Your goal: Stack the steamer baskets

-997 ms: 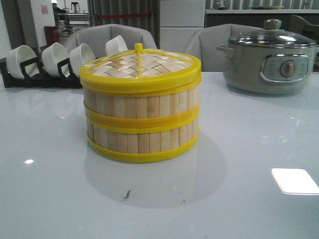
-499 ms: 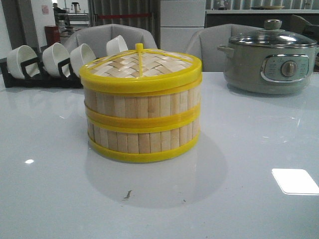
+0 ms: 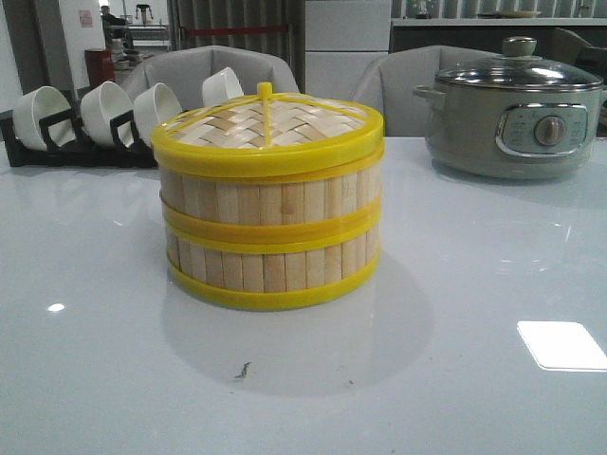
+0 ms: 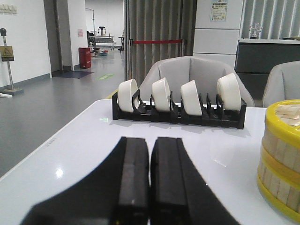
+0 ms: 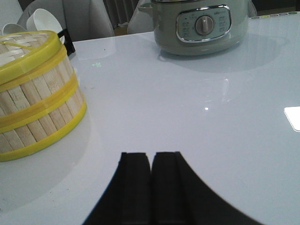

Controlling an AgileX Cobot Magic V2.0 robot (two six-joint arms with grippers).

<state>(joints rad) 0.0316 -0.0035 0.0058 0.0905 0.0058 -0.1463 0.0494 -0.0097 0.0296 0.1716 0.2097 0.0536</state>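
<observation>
Well apart from both closed grippers: lidded steamer baskets (image 3: pixel 269 204), stacked.

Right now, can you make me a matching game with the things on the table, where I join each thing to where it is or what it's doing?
Things:
1. woven lid
2. white bowls
3. electric pot
4. left gripper

Places or states:
A. standing in a black rack
B. shut, holding nothing
C. on top of the two stacked steamer baskets
D. back right on the table

Pairs: 1-C, 2-A, 3-D, 4-B
</observation>
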